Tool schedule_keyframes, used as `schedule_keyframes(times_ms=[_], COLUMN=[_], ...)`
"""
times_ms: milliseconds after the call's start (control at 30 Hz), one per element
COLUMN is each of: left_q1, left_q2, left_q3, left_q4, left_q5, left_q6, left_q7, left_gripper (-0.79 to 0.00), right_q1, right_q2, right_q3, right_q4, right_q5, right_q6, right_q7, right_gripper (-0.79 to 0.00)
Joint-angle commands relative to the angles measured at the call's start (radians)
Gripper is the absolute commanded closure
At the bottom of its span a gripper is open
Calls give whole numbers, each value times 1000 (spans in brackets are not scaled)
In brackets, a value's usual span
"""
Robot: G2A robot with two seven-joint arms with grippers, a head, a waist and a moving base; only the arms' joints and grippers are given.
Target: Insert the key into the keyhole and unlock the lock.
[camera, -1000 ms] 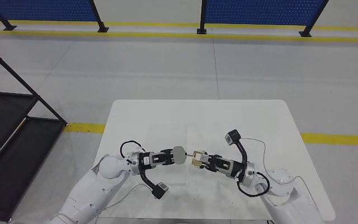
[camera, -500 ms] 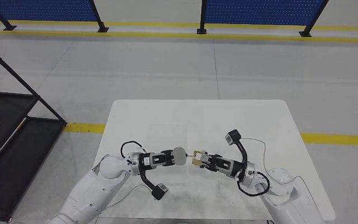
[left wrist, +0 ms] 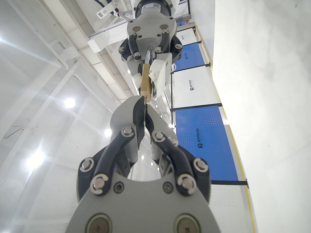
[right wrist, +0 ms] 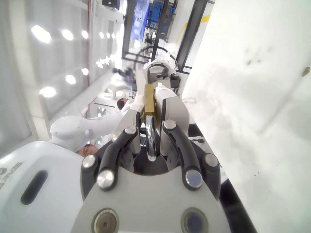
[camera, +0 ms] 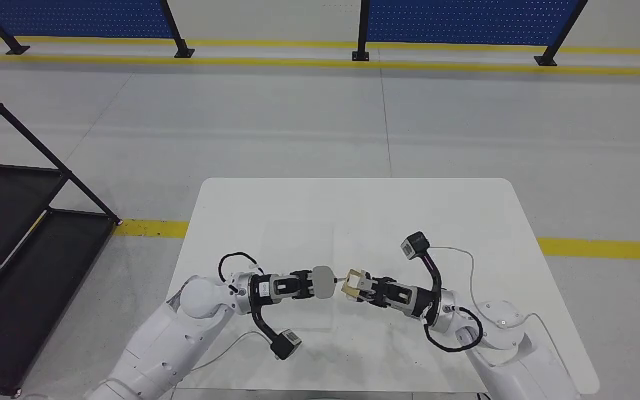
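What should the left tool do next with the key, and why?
Probably twist the left tool about its axis to turn the key. Its tips sit at the end of the lock, so the key looks seated, though the keyhole is hidden. The right tool clamps the lock to brace it.

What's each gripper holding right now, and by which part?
Right gripper clamps the lock by its brass body, shackle toward its wrist. Left gripper pinches the key at its head end, blade pointing at the lock.
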Motion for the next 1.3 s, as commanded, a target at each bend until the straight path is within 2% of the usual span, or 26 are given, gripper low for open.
schedule_keyframes(times_ms=[0, 167, 467, 867, 1267], left_q1=[0, 2, -3, -8, -23], left_q2=[1, 3, 8, 17, 30], left_q3=[-1, -2, -10, -35, -71], left_q4=[-1, -5, -2, 13, 13], left_q5=[-1, -7, -46, -94, -180], left_q6=[-1, -13, -39, -60, -111], left_q7=[4, 29, 88, 149, 286], left_gripper=[0, 0, 0, 0, 0], right_q1=[0, 7, 54, 128, 306], right_q2=[0, 2, 7, 8, -3], right_q3=[0, 2, -3, -23, -82], right_q4=[1, 6, 29, 71, 192], right_q5=[0, 2, 13, 46, 127], right_q6=[0, -2, -16, -14, 23], right_q7=[0, 21, 145, 251, 446], right_gripper=[0, 0, 0, 0, 0])
